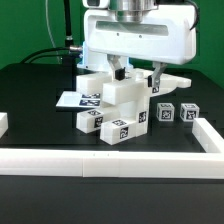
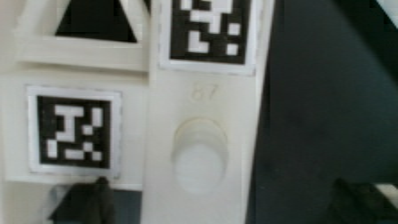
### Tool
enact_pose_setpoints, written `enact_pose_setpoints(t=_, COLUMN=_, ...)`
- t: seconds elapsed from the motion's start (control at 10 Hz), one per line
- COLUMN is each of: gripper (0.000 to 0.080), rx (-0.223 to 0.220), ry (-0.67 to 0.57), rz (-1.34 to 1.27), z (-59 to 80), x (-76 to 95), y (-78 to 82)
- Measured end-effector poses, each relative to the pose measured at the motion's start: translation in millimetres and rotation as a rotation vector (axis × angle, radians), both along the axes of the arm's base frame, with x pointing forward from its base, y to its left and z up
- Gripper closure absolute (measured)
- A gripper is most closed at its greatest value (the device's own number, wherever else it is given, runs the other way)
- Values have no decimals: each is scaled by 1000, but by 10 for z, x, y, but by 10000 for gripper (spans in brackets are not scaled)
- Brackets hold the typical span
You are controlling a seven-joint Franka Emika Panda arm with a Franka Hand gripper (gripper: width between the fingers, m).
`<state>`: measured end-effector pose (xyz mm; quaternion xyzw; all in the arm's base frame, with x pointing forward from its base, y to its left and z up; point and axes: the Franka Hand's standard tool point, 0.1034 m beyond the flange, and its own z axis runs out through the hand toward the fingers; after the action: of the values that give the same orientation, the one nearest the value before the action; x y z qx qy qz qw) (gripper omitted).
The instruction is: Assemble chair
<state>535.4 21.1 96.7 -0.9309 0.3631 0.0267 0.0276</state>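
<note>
Gripper [image 1: 140, 80] [image 2: 222, 205]: jaws apart, nothing clamped. In the wrist view the two dark fingers [image 2: 80, 205] straddle a white post [image 2: 210, 110] of the chair. One finger stands clear of the post w/ a strip of dark table between them. The other lies over the neighbouring frame [image 2: 71, 80]; too blurred to tell if it touches. In the exterior view the fingers hang either side of the chair's top part, tips abt level w/ its upper edge, and the big white gripper body sits right above.

Post: long white bar w/ a b/w tag at the end far from the fingers, a round raised peg nearer them, and a faint embossed mark in between. The frame runs alongside the post, edge to edge. It carries its own tag, and a triangular opening of the X-brace shows beyond that tag.

Chair [image 1: 118, 105]: mid-table, directly under the gripper. It is a stepped white stack of blocky parts, w/ several tags facing the camera on the lower pieces.

Two small tagged blocks [image 1: 165, 112] stand side by side to the exterior view's right of the chair, apart from it. Marker board [image 1: 66, 99] lies flat on the black table [image 1: 30, 85] at the chair's exterior-view left, partly hidden by it. White rail [image 1: 110, 158] runs along the near edge and turns up the exterior view's right side. Black cable [image 1: 66, 30] hangs behind the arm.
</note>
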Motion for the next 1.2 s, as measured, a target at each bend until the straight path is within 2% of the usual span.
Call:
enact_pose_setpoints(t=0.6, gripper=150, rx=-8, ry=-12, rz=55, z=-11, x=84, y=-172)
enact_pose_setpoints(t=1.0, gripper=150, rx=6, ry=-19, rz=88, z=139, x=186, y=-136)
enact_pose_setpoints(t=1.2, gripper=150, rx=4, ry=-16, rz=88, z=106, x=173, y=-140)
